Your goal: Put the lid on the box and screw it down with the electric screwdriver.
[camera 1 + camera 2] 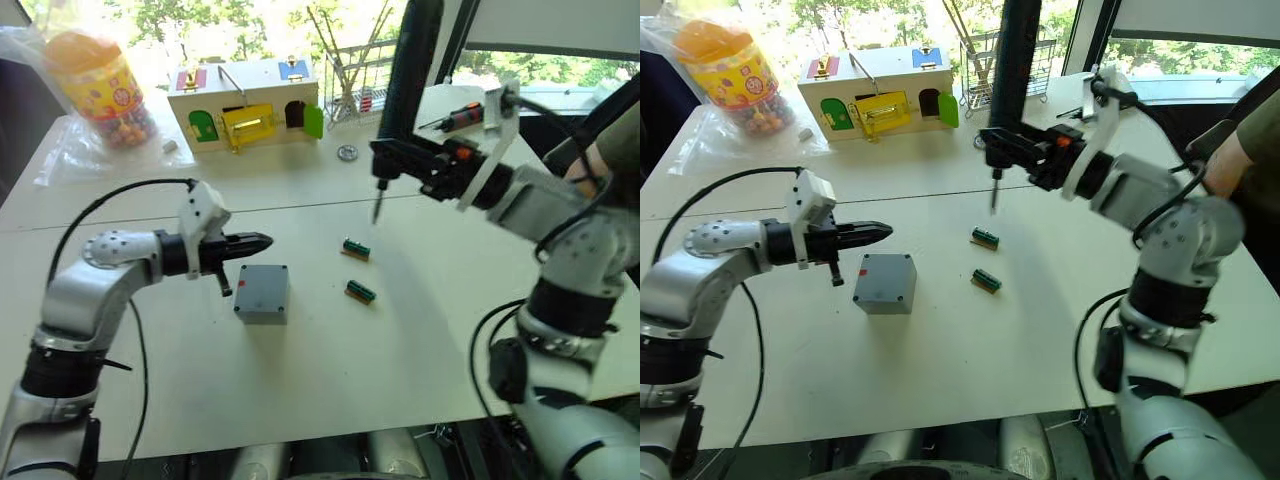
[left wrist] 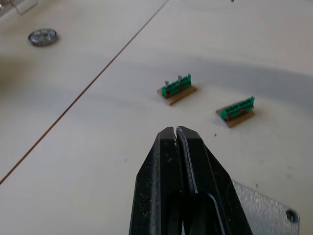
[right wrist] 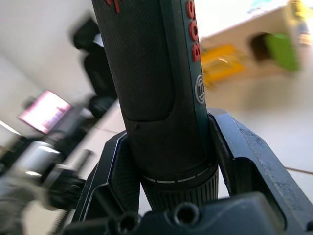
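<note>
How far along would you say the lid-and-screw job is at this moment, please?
Done: the lid already lies on the box. In hand: the right end effector grips the electric screwdriver upright, its bit above the table, off to the box's side. The left end effector hovers shut beside the box. Left: driving the corner screws.

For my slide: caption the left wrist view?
Shut left gripper above the table, two green terminal blocks ahead, grey box beneath.

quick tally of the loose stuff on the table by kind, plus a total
grey box with lid: 1
green terminal blocks: 2
wooden box with coloured doors: 1
candy jar: 1
metal disc: 1
screwdriver: 1
wire basket: 1
total: at least 8
</note>
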Controlling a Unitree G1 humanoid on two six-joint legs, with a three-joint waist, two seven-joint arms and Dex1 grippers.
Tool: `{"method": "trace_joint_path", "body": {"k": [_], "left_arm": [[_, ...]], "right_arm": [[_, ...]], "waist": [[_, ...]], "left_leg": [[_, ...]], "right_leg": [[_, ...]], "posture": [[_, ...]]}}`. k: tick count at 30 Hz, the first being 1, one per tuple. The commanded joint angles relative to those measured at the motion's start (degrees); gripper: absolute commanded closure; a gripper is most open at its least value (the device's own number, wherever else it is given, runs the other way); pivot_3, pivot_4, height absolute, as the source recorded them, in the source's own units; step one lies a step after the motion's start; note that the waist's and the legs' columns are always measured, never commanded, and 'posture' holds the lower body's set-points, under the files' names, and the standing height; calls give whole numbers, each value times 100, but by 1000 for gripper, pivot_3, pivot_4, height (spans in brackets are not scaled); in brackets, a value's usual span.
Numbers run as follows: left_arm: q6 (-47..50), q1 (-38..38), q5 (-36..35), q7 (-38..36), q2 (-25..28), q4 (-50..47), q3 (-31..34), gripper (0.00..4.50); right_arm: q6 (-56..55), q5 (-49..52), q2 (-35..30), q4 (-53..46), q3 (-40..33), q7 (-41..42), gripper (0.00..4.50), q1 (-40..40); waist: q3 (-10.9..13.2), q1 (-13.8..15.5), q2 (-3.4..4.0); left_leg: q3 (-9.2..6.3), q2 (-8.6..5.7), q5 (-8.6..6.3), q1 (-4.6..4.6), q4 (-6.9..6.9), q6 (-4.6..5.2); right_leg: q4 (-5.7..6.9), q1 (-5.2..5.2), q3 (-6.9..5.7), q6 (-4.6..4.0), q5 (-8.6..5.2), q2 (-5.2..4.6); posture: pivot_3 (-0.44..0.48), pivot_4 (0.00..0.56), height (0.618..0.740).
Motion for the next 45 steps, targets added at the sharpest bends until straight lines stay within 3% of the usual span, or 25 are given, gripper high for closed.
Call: {"method": "trace_joint_path", "body": {"k": [1, 2, 4, 7, 11, 19, 45], "left_arm": [[95, 195, -98, -170, 281, -391, 16, 4500], [148, 221, -107, -159, 315, -447, -17, 4500], [173, 284, -73, -159, 378, -484, -66, 3960], [379, 450, -117, -116, 497, -639, -28, 2749], [566, 678, -211, -90, 640, -858, 18, 2749], [485, 839, -56, -1, 625, -791, -126, 2749], [159, 859, 211, 62, 615, -578, -362, 2749]], "right_arm": [[-839, 352, 538, -708, 211, 46, 2733, 266], [-1171, 66, 643, -806, 623, 128, 2733, 512], [-1891, -522, 733, -920, 1397, 324, 2733, 985], [-2526, -693, 1141, -869, 1810, 278, 2733, 1442], [-3267, -1267, 1297, -682, 2451, 335, 2733, 1800], [-4112, -1741, 1559, -150, 2839, 296, 2733, 1733], [-4801, -2164, 1783, 627, 3289, 426, 2733, 1832]], "waist": [[0, -3, 0], [-1, 7, -1], [-1, 2, 0], [0, -55, 1], [0, -121, 1], [0, -131, 1], [-1, -125, 3]], "left_leg": [[-1, 1, 0, 0, -5, 0], [-4, 1, 0, 0, -7, -1], [-13, 0, 0, 0, -12, -1], [-6, -3, 1, 1, -5, -2], [-8, -2, 4, 3, -9, -7], [-9, 0, 5, 5, -16, -8], [-9, -1, 5, 26, -19, -8]], "right_leg": [[1, -3, 0, 0, 0, 0], [1, -4, -3, 0, 0, 1], [2, -3, -6, 0, 0, 3], [5, -4, -1, 0, 0, 3], [16, -9, 0, 0, 0, 7], [15, -13, 0, 0, 0, 11], [16, 7, 0, -1, 0, 18]], "posture": [[0, 150, 740], [0, 150, 740], [0, 150, 740], [0, 150, 740], [0, 150, 740], [0, 150, 740], [0, 150, 740]]}}
